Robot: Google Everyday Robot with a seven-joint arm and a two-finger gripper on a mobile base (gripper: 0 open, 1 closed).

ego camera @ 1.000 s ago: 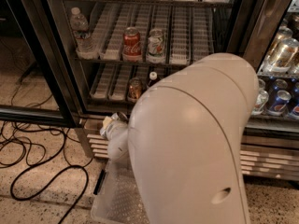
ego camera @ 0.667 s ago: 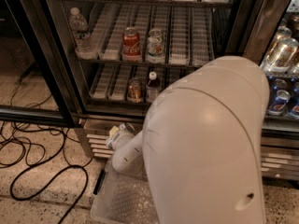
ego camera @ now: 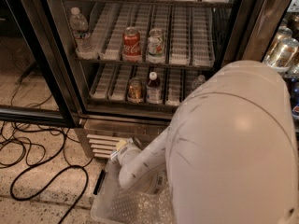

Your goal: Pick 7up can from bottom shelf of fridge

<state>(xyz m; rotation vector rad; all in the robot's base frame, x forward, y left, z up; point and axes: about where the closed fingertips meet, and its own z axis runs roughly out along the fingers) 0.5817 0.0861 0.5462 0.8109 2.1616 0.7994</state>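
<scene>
Above clear bin [ego camera: 106, 196], end effector [ego camera: 123, 146]

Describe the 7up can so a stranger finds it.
The gripper hangs low before the black-framed glass-door fridge; look at its bottom white wire shelf. The 7up can stands rightmost, dull greenish, silver-topped, unlike the orange-brown can and dark bottle.

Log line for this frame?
gripper low by fridge base, above plastic bin | 7up can on bottom shelf, partly behind arm | not grasped

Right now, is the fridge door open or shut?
Open: the door stands aside, off the shelves. The gripper is low, by the fridge base.
</scene>
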